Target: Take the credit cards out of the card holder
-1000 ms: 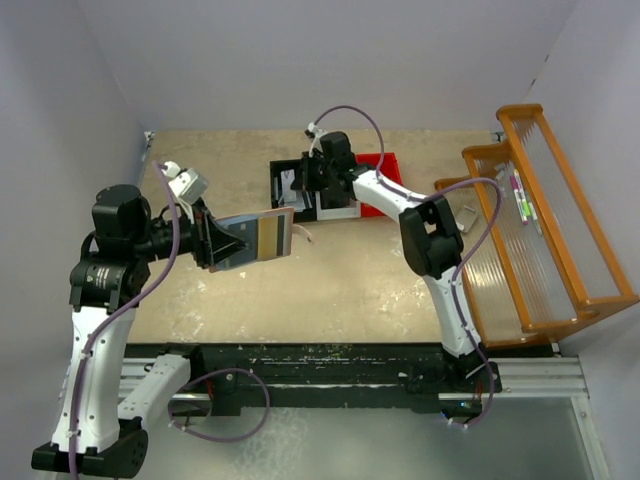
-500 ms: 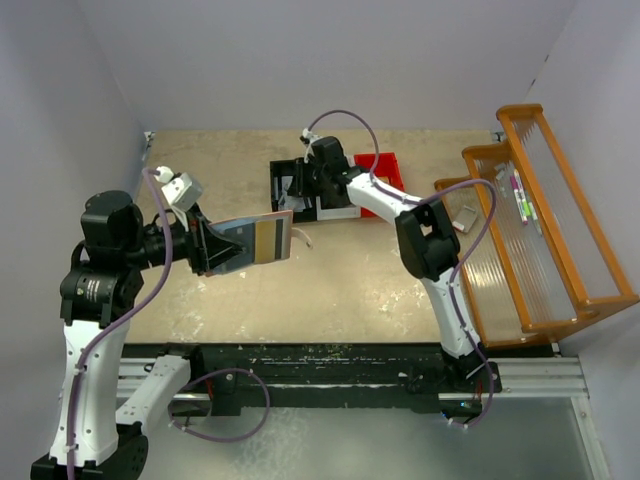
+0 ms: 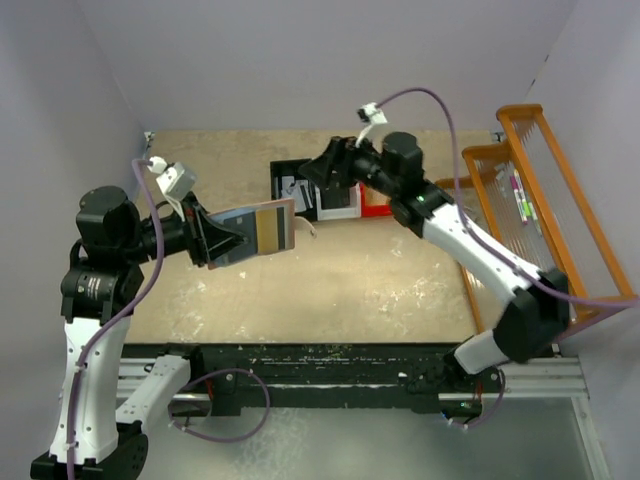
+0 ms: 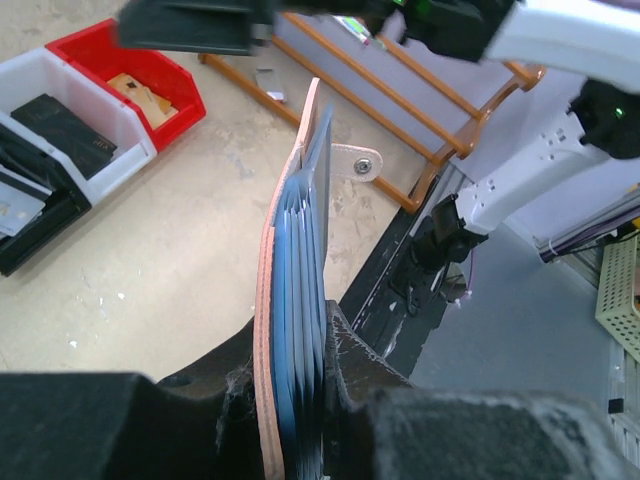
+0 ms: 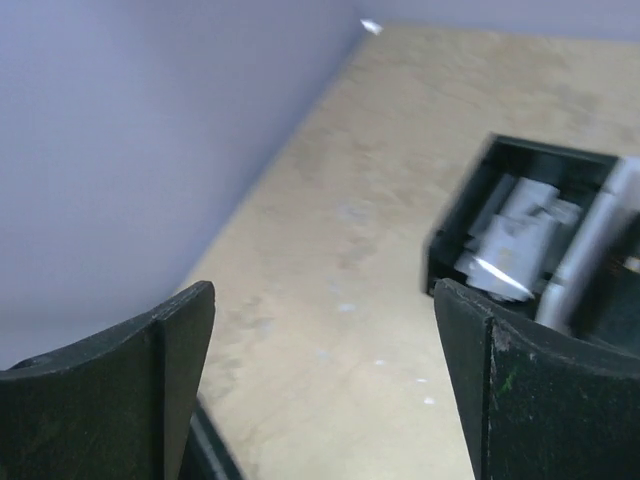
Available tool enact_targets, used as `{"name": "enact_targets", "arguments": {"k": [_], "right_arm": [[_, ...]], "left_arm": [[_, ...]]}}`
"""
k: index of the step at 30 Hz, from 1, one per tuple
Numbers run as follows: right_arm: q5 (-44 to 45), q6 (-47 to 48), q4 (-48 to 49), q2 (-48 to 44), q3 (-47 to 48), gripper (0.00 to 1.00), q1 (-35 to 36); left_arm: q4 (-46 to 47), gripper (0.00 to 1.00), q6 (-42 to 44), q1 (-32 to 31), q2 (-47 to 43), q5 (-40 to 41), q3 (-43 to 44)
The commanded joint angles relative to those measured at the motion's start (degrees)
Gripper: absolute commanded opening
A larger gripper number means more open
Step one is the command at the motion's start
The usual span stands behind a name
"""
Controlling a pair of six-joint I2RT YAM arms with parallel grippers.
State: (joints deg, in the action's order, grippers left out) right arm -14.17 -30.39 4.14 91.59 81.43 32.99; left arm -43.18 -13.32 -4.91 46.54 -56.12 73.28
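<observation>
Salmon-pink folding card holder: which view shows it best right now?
Top external: the salmon-pink folding card holder shows its open face there, clamped in the left tool. Left wrist sees only its edge; right wrist doesn't show it.

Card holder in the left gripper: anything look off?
Nothing stands out. The card holder is clamped on edge in the left gripper, off the table, with its snap tab sticking out free. No tear or bend shows. The right gripper is open and empty.
</observation>
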Motion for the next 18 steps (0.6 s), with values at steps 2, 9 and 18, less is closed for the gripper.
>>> {"name": "enact_targets", "arguments": {"k": [2,9,18], "right_arm": [[-9.59,-13.45,27.79,-16.4,-22.11,0.92,0.15],[6.53,-16.57,43.3,-33.75,-42.93,0.99,10.76],[9.4,-20.37,61.62,-25.57,-41.35,0.97,19.04]], "left_arm": [[13.28,0.13,-11.53,-0.1,0.74,-0.93,1.38],[21.95,0.13,-22.77,-0.1,2.19,3.56,0.72],[22.45,0.13,-25.34,-0.1,1.03,5.53,-0.24]]}}
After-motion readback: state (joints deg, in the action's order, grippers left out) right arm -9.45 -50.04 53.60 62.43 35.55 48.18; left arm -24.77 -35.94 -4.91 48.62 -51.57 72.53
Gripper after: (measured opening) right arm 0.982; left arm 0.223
